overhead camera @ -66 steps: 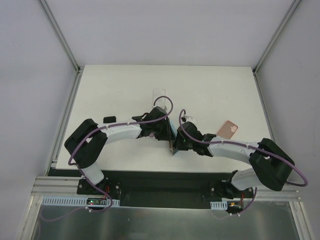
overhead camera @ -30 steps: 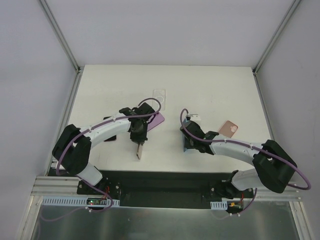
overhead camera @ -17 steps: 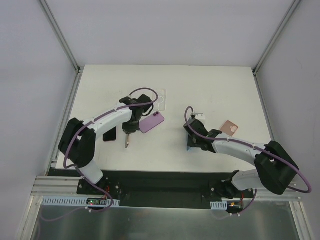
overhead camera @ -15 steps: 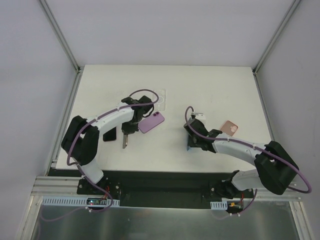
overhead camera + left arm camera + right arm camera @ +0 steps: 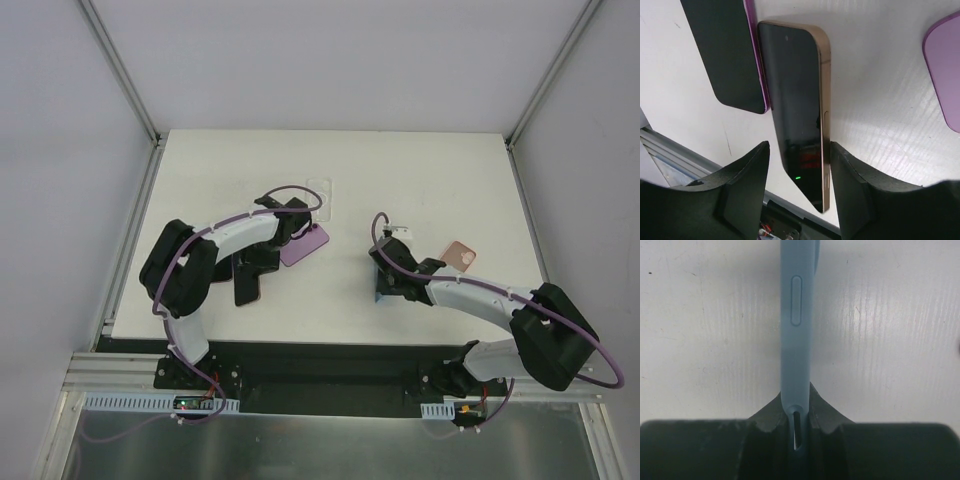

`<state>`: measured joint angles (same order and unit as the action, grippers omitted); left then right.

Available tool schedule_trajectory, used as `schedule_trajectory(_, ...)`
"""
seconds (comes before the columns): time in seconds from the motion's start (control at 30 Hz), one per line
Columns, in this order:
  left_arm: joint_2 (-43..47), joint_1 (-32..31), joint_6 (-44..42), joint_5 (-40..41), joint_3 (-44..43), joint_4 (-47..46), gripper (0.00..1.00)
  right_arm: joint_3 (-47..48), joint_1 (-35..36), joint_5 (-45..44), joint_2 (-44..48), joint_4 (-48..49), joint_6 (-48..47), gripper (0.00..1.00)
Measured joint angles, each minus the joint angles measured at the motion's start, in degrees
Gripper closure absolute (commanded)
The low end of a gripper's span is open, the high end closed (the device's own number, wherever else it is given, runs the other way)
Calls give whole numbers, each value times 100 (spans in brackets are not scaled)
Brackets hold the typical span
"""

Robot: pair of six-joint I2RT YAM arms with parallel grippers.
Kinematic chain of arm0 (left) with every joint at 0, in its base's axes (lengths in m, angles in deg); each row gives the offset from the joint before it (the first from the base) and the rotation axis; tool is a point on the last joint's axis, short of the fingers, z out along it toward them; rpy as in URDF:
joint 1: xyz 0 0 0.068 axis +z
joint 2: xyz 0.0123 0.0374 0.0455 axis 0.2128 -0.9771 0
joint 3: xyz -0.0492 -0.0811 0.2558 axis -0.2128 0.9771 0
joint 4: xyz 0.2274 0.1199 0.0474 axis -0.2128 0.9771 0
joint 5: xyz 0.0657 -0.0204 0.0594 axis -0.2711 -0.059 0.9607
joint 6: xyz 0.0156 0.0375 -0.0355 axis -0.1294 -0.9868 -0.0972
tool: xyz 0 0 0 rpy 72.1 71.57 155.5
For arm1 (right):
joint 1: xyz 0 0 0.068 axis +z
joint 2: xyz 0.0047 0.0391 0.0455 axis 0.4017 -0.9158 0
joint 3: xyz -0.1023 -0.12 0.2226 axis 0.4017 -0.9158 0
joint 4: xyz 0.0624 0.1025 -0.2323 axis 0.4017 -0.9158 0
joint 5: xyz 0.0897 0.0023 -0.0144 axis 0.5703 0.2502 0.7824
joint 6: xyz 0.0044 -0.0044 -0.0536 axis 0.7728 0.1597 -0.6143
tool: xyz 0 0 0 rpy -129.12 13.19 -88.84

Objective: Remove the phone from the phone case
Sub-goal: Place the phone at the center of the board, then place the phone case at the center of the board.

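Observation:
A gold-edged phone (image 5: pixel 797 100) with a dark screen rests tilted on the white table, between the fingers of my left gripper (image 5: pixel 799 148). The jaws stand apart; the right finger (image 5: pixel 850 190) is close to the gold edge and the left finger (image 5: pixel 747 185) is well off it. From above, the phone (image 5: pixel 246 288) lies near the front left, just under my left gripper (image 5: pixel 257 264). My right gripper (image 5: pixel 796 396) is shut on a light blue phone case (image 5: pixel 796 315), held edge-on over the table. It also shows from above (image 5: pixel 381 286).
A second dark phone with a purple edge (image 5: pixel 727 50) lies right beside the gold one. A purple case (image 5: pixel 305 244), a clear case (image 5: pixel 320 192) and a pink case (image 5: pixel 458 256) lie on the table. The table's front edge is close to the left gripper.
My left gripper has carried the gold phone away from the blue case to the front left and is opening to let it down, still tilted, beside the dark phone. My right gripper keeps hold of the blue case.

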<state>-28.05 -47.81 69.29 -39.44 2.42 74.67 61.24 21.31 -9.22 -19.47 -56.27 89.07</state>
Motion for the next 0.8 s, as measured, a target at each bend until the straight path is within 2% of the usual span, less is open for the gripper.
schedule_trajectory(0.13, 96, 0, -15, -142, -24, -50, 48, 0, -24, 0, 2, -2, -2, 99)
schedule_trajectory(0.33, 802, 153, -142, -577, -33, -157, 47, 2, -321, 52, 2, -9, -76, 99)
schedule_trajectory(0.6, 1987, 800, -339, -1311, -15, -415, 43, 328, -1499, 671, -22, 37, -417, 98)
schedule_trajectory(0.8, 2450, 990, -433, -1766, 122, -503, 43, 1034, -2365, 1499, -555, 407, -560, 99)
